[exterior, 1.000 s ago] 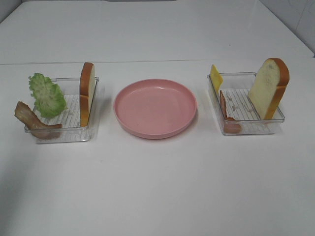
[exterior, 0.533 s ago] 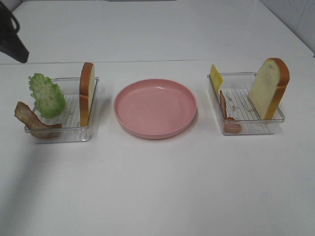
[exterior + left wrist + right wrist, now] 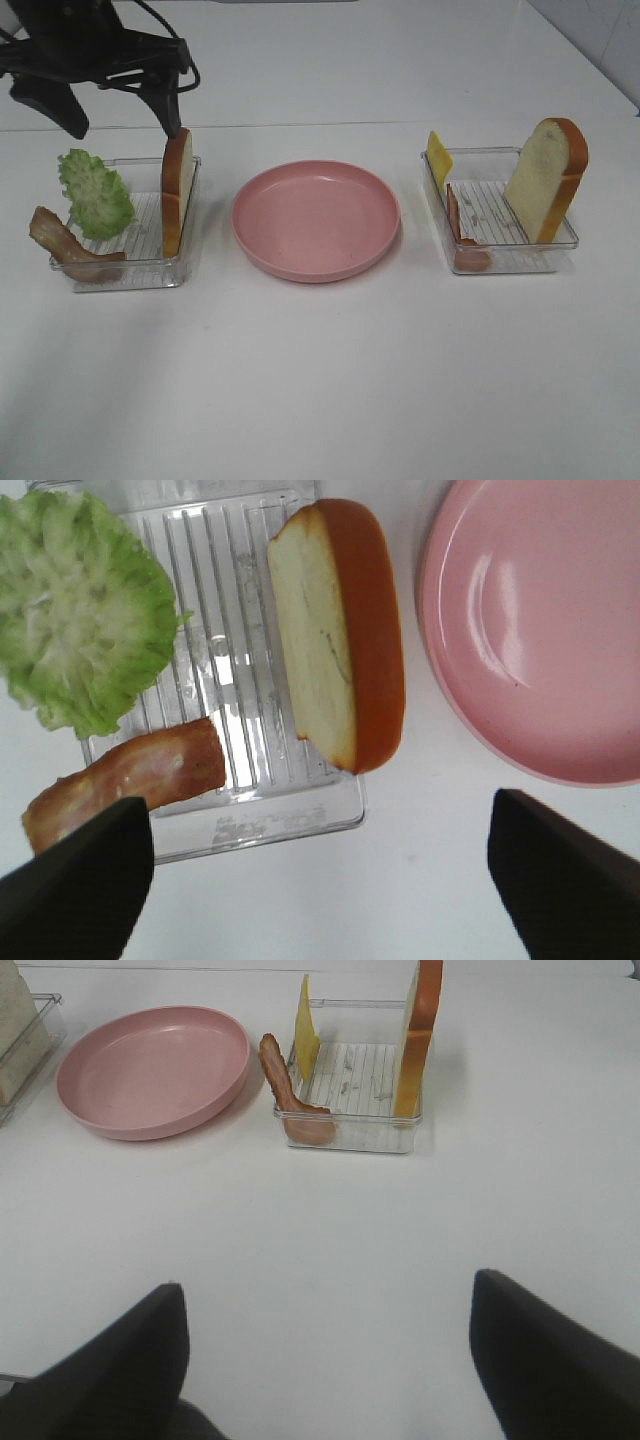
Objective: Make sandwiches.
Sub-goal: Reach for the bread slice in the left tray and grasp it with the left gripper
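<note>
Left gripper (image 3: 108, 108) hovers above the left tray (image 3: 150, 272), fingers spread wide, holding nothing (a bread slice (image 3: 177, 190) stands on edge beneath it). Right gripper (image 3: 330, 1360) is likewise wide apart, unladen, over the table (image 3: 330, 1220). Second bread slice (image 3: 545, 180) leans in the right tray (image 3: 500, 262).

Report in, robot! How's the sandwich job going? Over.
Left gripper open, above the left bread slice. Right gripper open, holding nothing. Nothing stacked on pink plate yet. No blockers.
</note>
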`<move>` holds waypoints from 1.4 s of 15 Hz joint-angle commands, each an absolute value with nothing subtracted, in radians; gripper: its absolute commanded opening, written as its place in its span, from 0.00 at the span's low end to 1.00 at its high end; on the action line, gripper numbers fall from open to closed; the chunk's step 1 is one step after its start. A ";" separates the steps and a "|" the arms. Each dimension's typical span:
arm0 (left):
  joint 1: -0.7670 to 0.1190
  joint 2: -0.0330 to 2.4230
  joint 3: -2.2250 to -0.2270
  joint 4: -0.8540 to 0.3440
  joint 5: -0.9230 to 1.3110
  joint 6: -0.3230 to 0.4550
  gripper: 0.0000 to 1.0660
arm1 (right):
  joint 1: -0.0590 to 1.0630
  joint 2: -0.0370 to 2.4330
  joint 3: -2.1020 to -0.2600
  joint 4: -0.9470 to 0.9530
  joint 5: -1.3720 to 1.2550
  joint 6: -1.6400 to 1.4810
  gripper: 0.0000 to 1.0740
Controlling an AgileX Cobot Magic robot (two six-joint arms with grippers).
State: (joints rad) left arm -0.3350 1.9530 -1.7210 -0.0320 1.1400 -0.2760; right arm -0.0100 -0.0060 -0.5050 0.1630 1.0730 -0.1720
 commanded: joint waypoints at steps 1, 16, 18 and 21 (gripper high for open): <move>-0.377 2.058 -1.828 0.000 1.190 -0.317 0.81 | -0.017 -0.020 -0.502 0.170 1.064 -0.181 0.69; -0.391 2.267 -1.983 0.084 1.162 -0.323 0.12 | -0.017 -0.020 -0.502 0.170 1.064 -0.181 0.69; -0.391 2.266 -1.983 0.083 1.171 -0.323 0.00 | -0.017 -0.020 -0.502 0.170 1.064 -0.181 0.69; -0.391 2.240 -1.992 0.078 1.245 -0.323 0.00 | -0.017 -0.020 -0.502 0.170 1.064 -0.181 0.69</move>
State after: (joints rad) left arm -0.3920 2.2540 -1.9880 0.0860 1.2090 -0.3140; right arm -0.0100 -0.0060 -0.5050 0.1630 1.0730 -0.1720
